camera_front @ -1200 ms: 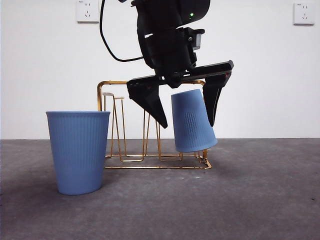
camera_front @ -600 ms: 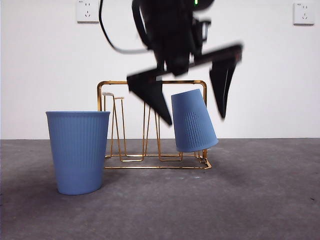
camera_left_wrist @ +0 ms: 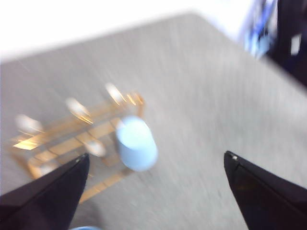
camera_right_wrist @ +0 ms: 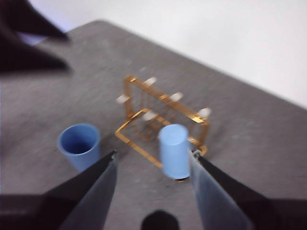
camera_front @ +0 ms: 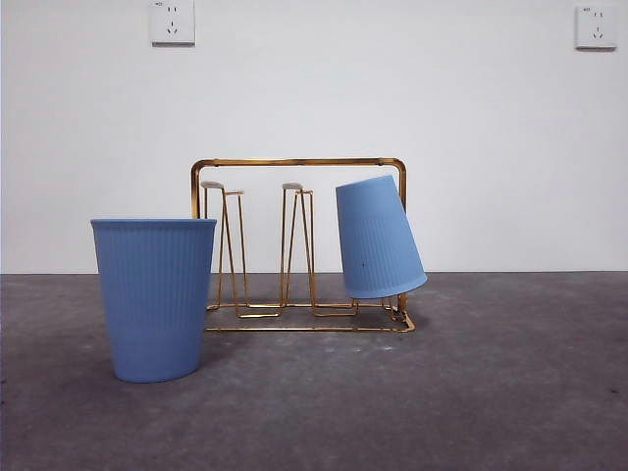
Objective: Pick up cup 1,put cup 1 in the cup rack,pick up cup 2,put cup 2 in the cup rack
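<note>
Two blue cups are seen, and one cup rack (camera_front: pixel 299 245) of gold wire. The rack stands on the grey table (camera_front: pixel 491 392), and its rectangular base is flat on the surface. One cup, the inverted cup (camera_front: pixel 378 237), is placed upside down on the rack, at the end far from the other cup; it is tilted, with its closed bottom leaning toward the middle of the rack and its rim just above the base wire. The second one, the upright cup (camera_front: pixel 154 297), stands with its mouth up on the table just beside the other end of the rack, nearer to the front camera. Four free pegs with white tips can be counted in the front view between the two cups.

No gripper is seen in the front view. The left gripper (camera_left_wrist: pixel 156 165) is held high above the rack, with its jaws spread wide and nothing between them. The right gripper (camera_right_wrist: pixel 153 163) is also held above the table with jaws apart and empty.

Two wall sockets (camera_front: pixel 173 22) are seen on the white wall.
</note>
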{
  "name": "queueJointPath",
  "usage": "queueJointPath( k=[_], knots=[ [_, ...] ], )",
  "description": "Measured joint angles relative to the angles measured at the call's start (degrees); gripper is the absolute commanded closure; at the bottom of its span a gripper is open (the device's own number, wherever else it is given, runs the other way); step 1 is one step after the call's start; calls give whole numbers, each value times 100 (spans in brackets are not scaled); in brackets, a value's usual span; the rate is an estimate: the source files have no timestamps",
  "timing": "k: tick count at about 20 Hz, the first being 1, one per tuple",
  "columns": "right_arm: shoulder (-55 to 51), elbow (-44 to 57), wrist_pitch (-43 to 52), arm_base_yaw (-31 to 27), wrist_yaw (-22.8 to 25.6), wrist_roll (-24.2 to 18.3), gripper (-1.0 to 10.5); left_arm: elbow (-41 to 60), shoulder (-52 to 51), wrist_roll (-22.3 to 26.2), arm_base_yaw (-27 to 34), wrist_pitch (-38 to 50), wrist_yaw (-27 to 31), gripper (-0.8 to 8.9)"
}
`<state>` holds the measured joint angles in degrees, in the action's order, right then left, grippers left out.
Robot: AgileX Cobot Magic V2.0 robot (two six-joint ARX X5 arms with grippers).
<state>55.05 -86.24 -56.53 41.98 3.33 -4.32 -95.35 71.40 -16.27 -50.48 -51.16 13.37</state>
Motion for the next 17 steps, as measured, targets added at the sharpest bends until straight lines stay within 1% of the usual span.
queueJointPath(
  k=[2, 5, 6, 7, 9, 13, 17],
  knots=[
    [494, 0, 238, 0, -450, 129, 695, 0, -640, 46, 0, -358, 356, 344],
    [1384, 0, 605, 0, -1091, 321, 694, 0, -1370, 63, 0, -1298, 1231, 344],
    [1694, 0, 704, 0, -1281, 387, 693, 0, -1537, 52, 0, -1620, 1408, 345],
    [1919, 0, 782, 0, -1397, 433, 693, 0, -1639, 39, 0, -1797, 1469, 346],
    [2337, 0, 960, 0, -1543, 501, 693, 0, -1832, 20, 0, -2035, 1567, 346],
    [3206, 0, 1316, 0, -1672, 673, 688, 0, -2105, 15, 0, -2441, 1858, 346],
    [3947, 0, 1613, 26, -1867, 874, 684, 17, -2267, 15, 0, -2463, 1904, 346]
  ],
)
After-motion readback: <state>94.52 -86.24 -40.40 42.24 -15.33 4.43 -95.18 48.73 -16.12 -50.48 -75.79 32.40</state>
